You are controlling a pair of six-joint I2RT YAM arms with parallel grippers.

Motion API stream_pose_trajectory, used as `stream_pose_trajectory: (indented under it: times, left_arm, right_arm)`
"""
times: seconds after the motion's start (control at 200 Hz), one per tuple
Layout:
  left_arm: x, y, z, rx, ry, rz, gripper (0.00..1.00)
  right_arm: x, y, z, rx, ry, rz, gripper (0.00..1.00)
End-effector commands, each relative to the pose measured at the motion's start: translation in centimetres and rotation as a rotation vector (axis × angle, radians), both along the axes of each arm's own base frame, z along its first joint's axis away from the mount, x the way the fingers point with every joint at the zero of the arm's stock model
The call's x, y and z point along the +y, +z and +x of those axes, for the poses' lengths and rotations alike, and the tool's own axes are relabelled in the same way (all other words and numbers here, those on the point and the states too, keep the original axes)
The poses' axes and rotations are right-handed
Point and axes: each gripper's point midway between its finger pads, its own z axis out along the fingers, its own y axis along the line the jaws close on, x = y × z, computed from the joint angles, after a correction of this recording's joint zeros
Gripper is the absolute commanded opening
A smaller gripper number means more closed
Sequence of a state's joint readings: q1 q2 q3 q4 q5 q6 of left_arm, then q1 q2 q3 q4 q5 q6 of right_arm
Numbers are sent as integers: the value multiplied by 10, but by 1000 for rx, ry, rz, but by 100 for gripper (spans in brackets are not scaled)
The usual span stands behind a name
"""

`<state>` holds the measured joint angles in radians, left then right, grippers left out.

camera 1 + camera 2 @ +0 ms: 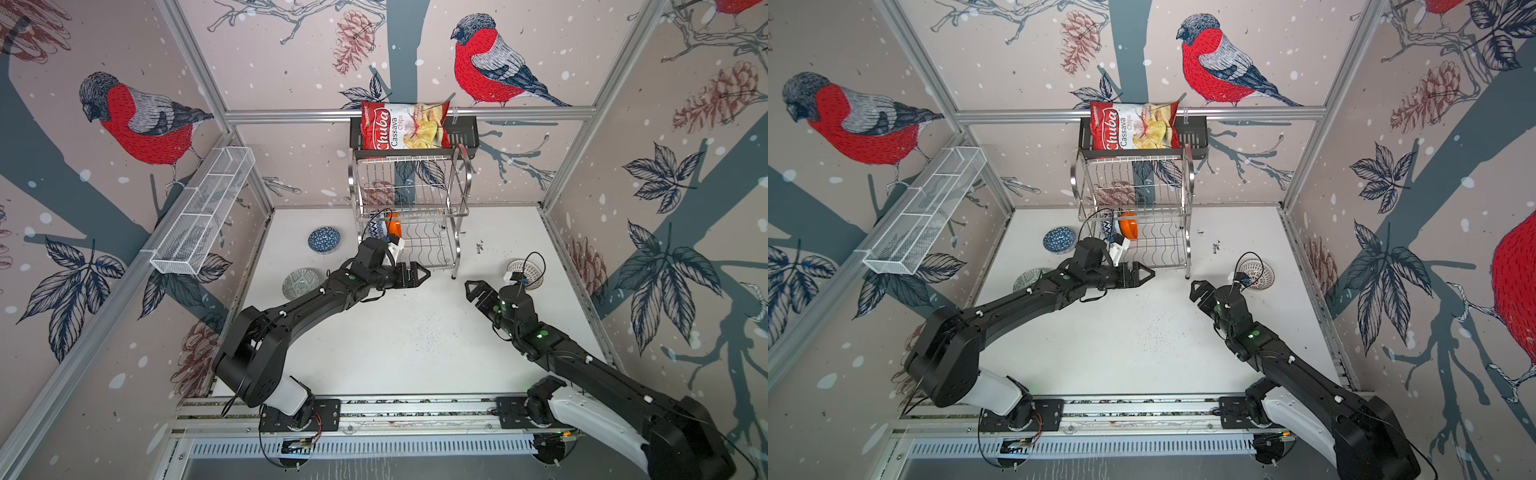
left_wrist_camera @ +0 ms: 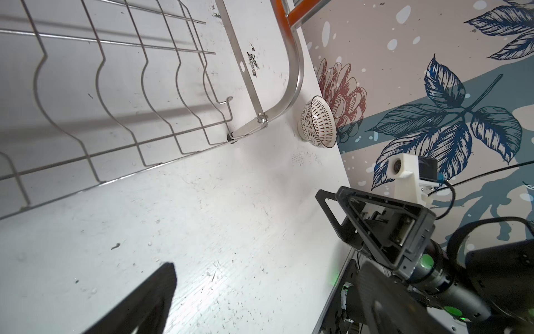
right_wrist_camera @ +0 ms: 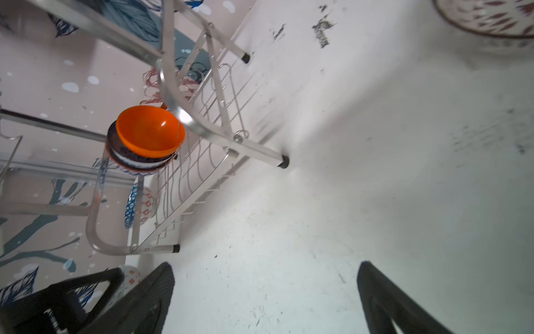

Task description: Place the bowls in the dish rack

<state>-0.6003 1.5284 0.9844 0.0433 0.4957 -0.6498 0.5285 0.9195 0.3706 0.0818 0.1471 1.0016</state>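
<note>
The dish rack (image 1: 464, 178) stands at the back of the desk (image 1: 395, 340), under a black shelf (image 1: 467, 139) that holds a chips bag (image 1: 399, 126). A white mesh basket (image 1: 203, 212) hangs on the left wall. At the left end of the rack's lower tier an orange bowl (image 3: 150, 131) stands on edge, nested against a dark bowl (image 3: 135, 165) with a white band. Three more bowls sit on the desk. A blue bowl (image 1: 324, 240) lies just left of the rack. A grey-green bowl (image 1: 297, 282) lies nearer, partly covered by the left arm in both top views. A white bowl (image 1: 534, 274) sits by the right wall, partly hidden behind the right wrist camera and its cable; the blurred right wrist view cuts it off at the frame edge. The left fingers (image 1: 420, 272) hover just in front of the lower tier, spread wide and empty; the left wrist view shows both of them. The right fingers (image 3: 150, 300) are also wide apart with nothing between them, over bare desk, facing the left pair. The rack's front leg stands near both.
</note>
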Motion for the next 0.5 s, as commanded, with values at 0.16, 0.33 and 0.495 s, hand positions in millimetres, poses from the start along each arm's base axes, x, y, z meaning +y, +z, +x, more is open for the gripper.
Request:
stream_pose_trajectory:
  times: [0.16, 0.33, 0.495]
  left_arm:
    - [-18, 8, 16, -24, -6, -27, 98]
    - [-31, 8, 21, -18, -29, -40, 98]
    - [-41, 7, 21, -13, -44, -49, 98]
  right_arm:
    - [-16, -7, 11, 82, -11, -18, 100]
    - [-29, 12, 26, 77, -43, -127, 100]
    - [-63, 26, 44, 145, -143, -300, 99]
